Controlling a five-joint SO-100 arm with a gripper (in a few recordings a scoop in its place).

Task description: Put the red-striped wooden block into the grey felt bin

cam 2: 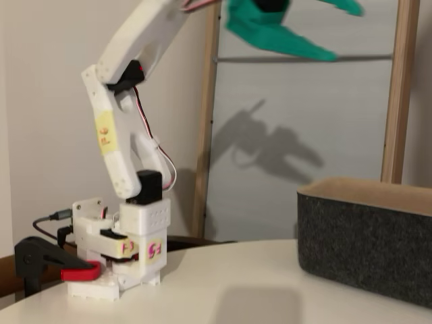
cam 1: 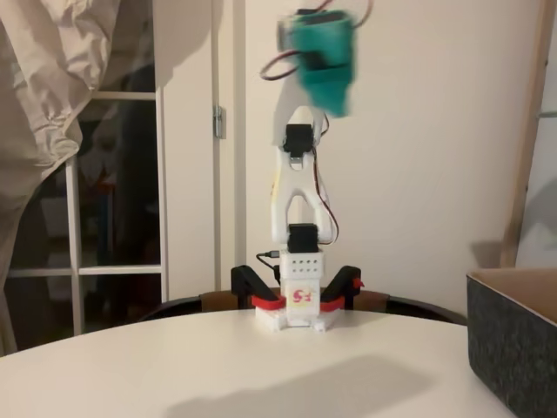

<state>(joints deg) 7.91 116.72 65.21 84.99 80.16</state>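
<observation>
Arm raised high above the table, teal gripper [cam 2: 331, 30] up at the top of both fixed views, motion-blurred in each. In a fixed view the fingers [cam 2: 307, 47] splay apart with open air between them and nothing seen held, so the pincer reads as released; the upper finger is cut by the top edge. In the other fixed view the gripper [cam 1: 324, 65] points roughly toward the camera and its opening cannot be read. The grey felt bin [cam 2: 364, 250] sits on the right of the white round table [cam 1: 218, 366], near side, tan inner face just showing above the rim; the gripper hangs high, well to the left of the bin as far as that view tells. The red-striped wooden block cannot be found on the bare tabletop or in the fingers. Both cameras sit low, so the bin's interior is hidden; the block may lie inside, which would mean the drop is done and only the retreat remains, but that is judgement only. The bin [cam 1: 513, 340] is cropped at the right and bottom edges. A red-and-black plastic clamp [cam 2: 47, 263] grips the arm's base [cam 1: 294, 305] at the table's far edge.
</observation>
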